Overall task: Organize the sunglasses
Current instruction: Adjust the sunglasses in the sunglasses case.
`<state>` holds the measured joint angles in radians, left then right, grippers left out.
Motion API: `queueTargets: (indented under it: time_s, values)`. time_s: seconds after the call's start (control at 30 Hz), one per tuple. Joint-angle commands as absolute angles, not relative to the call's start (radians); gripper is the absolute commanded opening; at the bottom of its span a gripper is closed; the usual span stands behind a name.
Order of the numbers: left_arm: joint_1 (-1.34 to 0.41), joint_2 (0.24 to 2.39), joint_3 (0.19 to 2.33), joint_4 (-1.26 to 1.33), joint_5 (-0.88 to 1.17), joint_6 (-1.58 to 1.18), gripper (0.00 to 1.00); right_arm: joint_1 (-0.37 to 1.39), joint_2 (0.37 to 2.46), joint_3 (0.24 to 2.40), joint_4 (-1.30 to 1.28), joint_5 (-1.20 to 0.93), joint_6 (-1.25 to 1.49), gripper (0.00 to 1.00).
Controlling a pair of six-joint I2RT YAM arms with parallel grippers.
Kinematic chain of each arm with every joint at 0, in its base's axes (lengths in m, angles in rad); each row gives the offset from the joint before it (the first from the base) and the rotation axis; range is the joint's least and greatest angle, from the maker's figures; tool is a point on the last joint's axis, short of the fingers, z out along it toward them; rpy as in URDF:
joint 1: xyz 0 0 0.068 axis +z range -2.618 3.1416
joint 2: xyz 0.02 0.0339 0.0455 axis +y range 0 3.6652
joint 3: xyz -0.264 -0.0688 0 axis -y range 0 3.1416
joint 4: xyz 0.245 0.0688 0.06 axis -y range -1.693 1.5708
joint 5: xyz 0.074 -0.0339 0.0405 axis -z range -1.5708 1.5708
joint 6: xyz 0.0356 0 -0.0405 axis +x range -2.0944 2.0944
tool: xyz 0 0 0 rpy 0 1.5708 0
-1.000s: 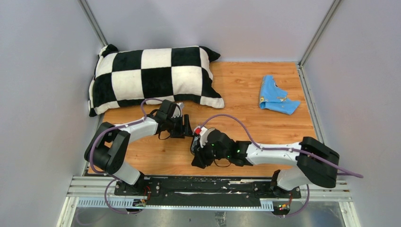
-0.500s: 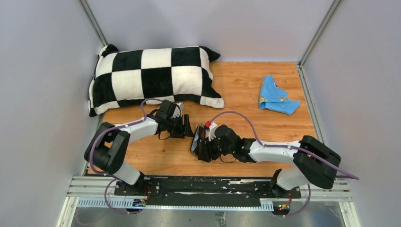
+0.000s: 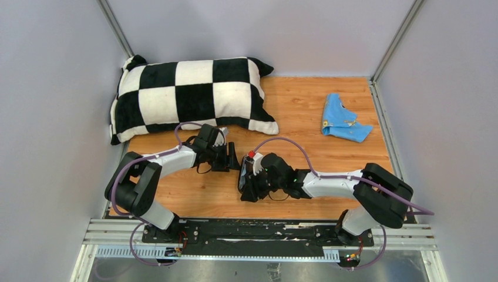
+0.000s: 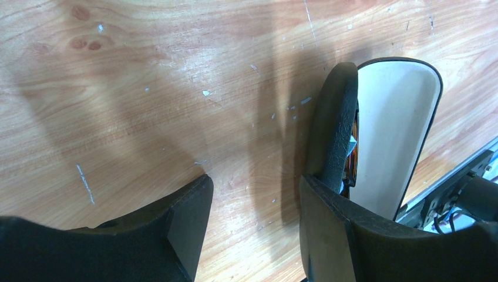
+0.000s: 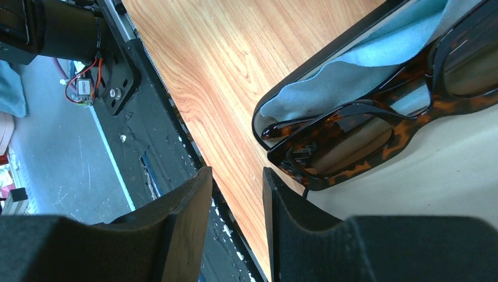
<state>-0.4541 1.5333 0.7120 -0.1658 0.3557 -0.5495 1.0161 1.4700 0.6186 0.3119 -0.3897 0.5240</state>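
Note:
The dark brown tortoiseshell sunglasses (image 5: 364, 138) lie folded in an open black case (image 5: 329, 56) on a grey-blue cloth lining (image 5: 364, 64). The case's cream lid interior (image 5: 446, 176) stands beside them. In the top view the case (image 3: 241, 175) sits between both grippers. My left gripper (image 3: 230, 157) (image 4: 255, 217) is open and empty, and its right finger (image 4: 332, 229) rests against the case's black shell (image 4: 337, 123). A sliver of the sunglasses (image 4: 353, 155) shows there. My right gripper (image 3: 248, 183) (image 5: 235, 211) has its jaws slightly apart with nothing between them, at the case's near end.
A black-and-white checked pillow (image 3: 191, 97) lies at the back left. A crumpled blue cloth (image 3: 343, 124) lies at the back right. The black base rail (image 5: 117, 76) runs along the table's near edge, just under my right gripper.
My right gripper has turned a little but barely moved. The left arm has not moved.

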Motion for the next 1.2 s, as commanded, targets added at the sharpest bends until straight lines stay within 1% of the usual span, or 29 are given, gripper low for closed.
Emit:
queueTargets:
  time_s: [0.0,0.5,0.7,0.97,1.17]
  values:
    - [-0.454,1.598,0.658,-0.254,0.284,-0.52,0.65,1.014,1.493,0.64,0.318,-0.411,0.51,0.42]
    - [-0.454,1.591,0.625,-0.236,0.293,-0.519,0.65,1.013,1.534,0.708,0.282,-0.38,0.47,0.42]
    - [-0.455,1.589,0.619,-0.223,0.305,-0.529,0.66,1.013,1.528,0.703,0.279,-0.363,0.477,0.42]
    - [-0.456,1.583,0.596,-0.207,0.306,-0.535,0.66,1.009,1.401,0.689,0.214,-0.326,0.481,0.42]
    - [-0.457,1.584,0.581,-0.175,0.336,-0.558,0.66,0.871,1.303,0.651,0.217,-0.335,0.617,0.42]
